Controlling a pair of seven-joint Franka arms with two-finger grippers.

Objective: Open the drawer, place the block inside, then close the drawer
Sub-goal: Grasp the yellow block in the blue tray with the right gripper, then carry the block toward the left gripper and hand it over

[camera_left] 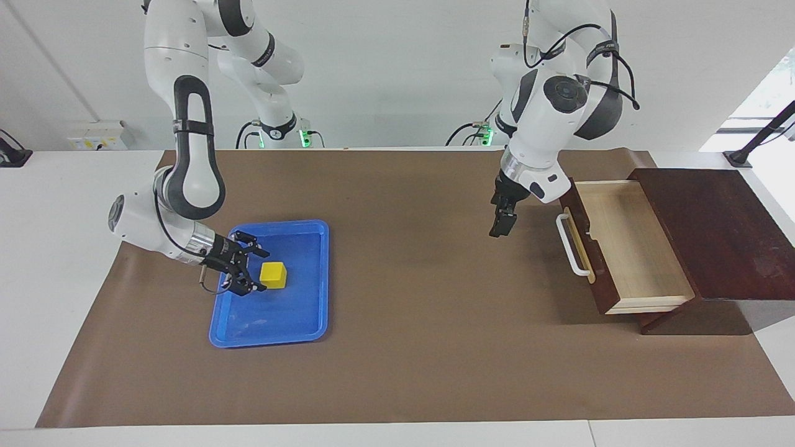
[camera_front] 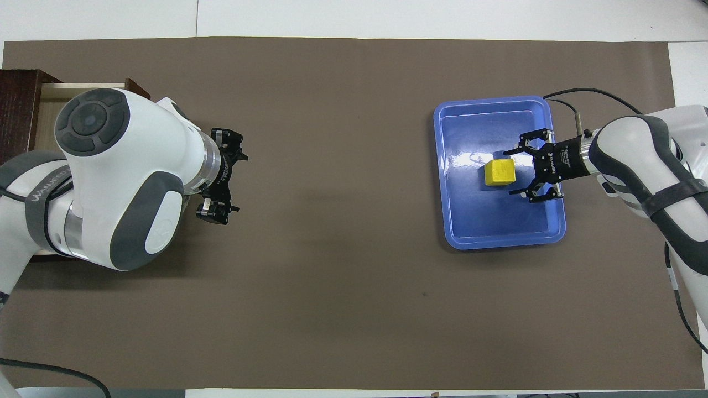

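Yellow block rests in the blue tray, flanked by the spread-jawed right gripper for grasping; left gripper, released, waits beside the open drawer.

A grey band on the left arm carries lettering, too small to read surely.

I see the drawer pulled fully out of its dark brown box, pale wood interior bare, white bar handle facing 9 o'clock in the facing view. The yellow block sits flat inside the blue tray, well apart from the drawer.
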